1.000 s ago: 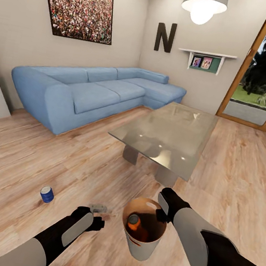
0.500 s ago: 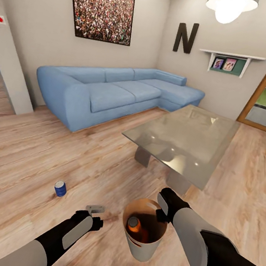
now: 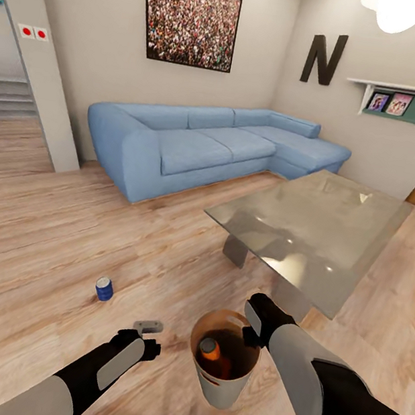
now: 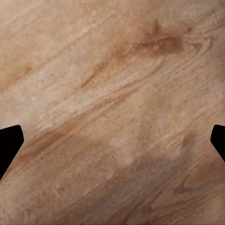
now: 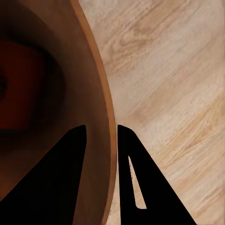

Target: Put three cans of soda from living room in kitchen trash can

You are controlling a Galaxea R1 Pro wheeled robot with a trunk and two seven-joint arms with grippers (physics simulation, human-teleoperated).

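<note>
Two cans show from the head camera, in a living room with a pale wood floor (image 3: 46, 233). Along the far wall runs a long light-blue corner sofa (image 3: 205, 142), with a framed picture of a crowd (image 3: 188, 18) hanging above it. On the wall to the right are a large dark letter N (image 3: 323, 58) and a white shelf (image 3: 407, 100) holding small photos. A glass-topped low table (image 3: 312, 229) stands in front of the sofa, toward the right.

Near the bottom of the head view, the bin (image 3: 223, 359) is held up off the floor, upright, grey on the outside and brown inside. The right gripper (image 3: 256, 325) grips its rim on the side nearest the table. In the right wrist view the two dark fingers (image 5: 136, 183) are pressed together on the bin's wall (image 5: 101, 140), one inside and one outside. An orange can (image 3: 209, 349) with a silvery top lies inside the bin.

The left gripper (image 3: 148, 333) hangs over bare floor, just left of the bin. In the left wrist view its fingertips (image 4: 9, 140) sit far apart with nothing but wood boards (image 4: 112, 112) between them.

A blue can (image 3: 104, 289) stands upright on the floor, beyond the left gripper and to its left, near it but apart.
</note>
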